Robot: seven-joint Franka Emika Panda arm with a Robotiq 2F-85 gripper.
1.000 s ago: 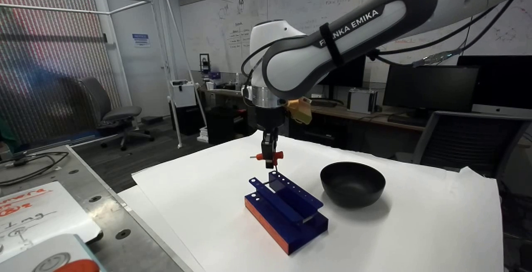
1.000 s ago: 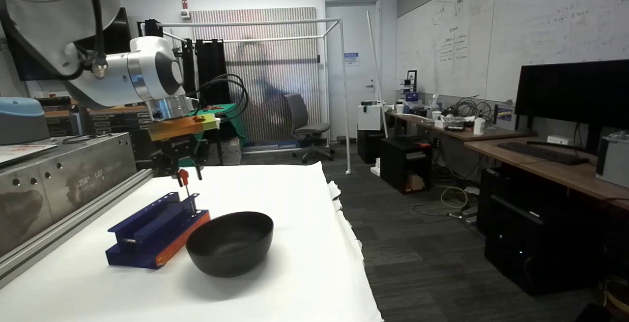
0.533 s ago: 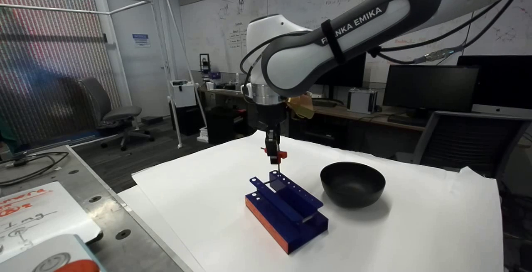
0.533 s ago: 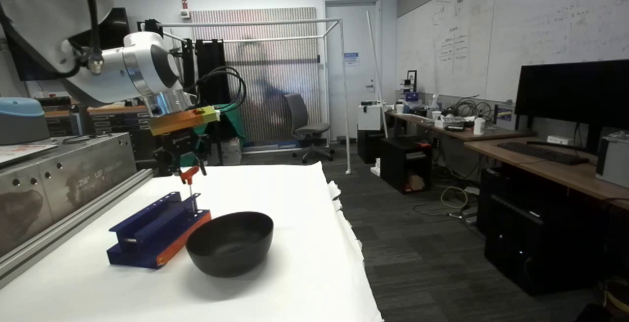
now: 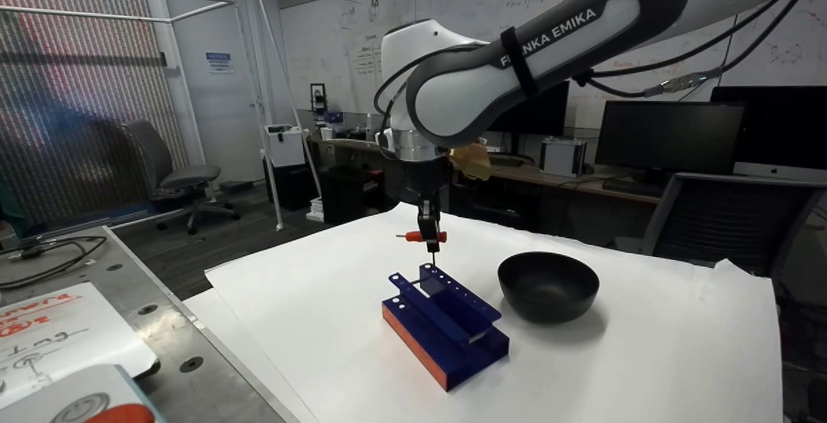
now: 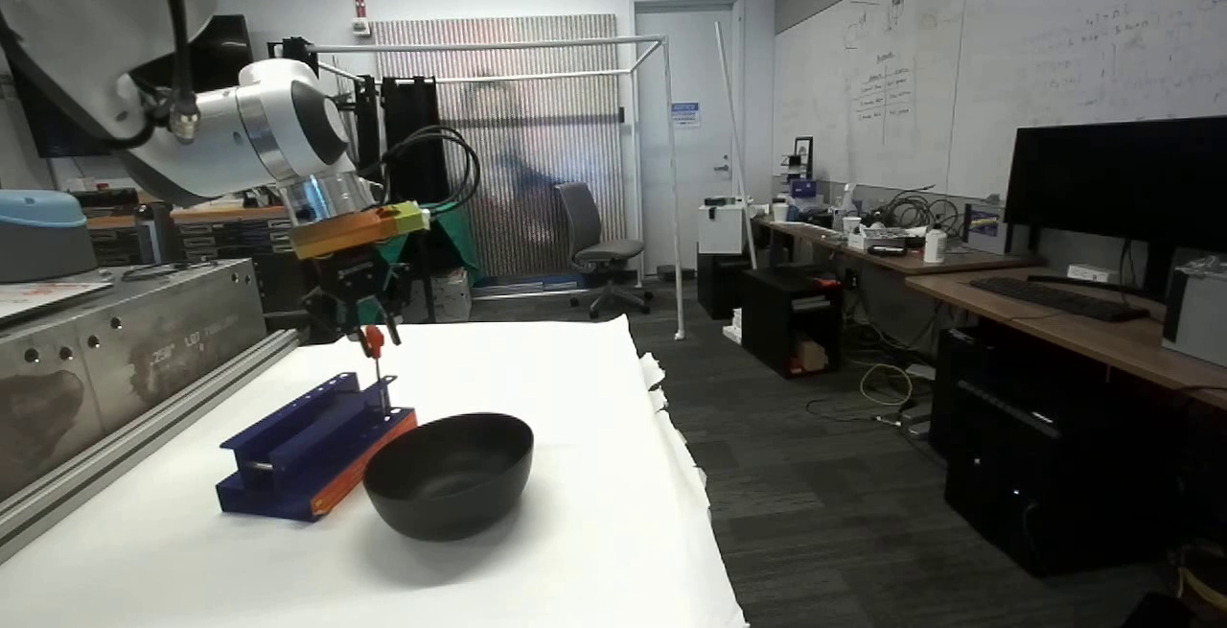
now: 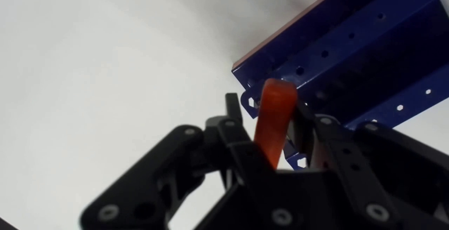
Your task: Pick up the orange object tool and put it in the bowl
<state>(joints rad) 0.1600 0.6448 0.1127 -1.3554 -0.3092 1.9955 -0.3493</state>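
The orange object tool has a red-orange handle [image 5: 415, 237] [image 6: 374, 340]. Its thin dark shaft runs down into an end hole of the blue slotted rack [image 5: 452, 345] [image 6: 288, 470]. My gripper [image 5: 432, 243] [image 6: 381, 344] is above that rack end, its fingers on either side of the handle. In the wrist view the handle [image 7: 275, 117] stands between the fingers [image 7: 267, 106]. A gap shows at the left finger; the right finger is close to the handle or touching it. The gripper is partly open. The black bowl [image 5: 549, 303] [image 6: 451, 503] stands beside the rack, out of the wrist view.
The rack and bowl stand on a white-covered table [image 5: 310, 319]. A metal bench [image 5: 187, 339] runs along one side with papers on it. A desk with monitors [image 5: 672, 135] and a chair [image 5: 730, 216] stand behind the table.
The gripper has shifted slightly sideways and its fingers have come closer together. The handle has turned about its shaft, then back. The rack has shifted a little toward the bowl.
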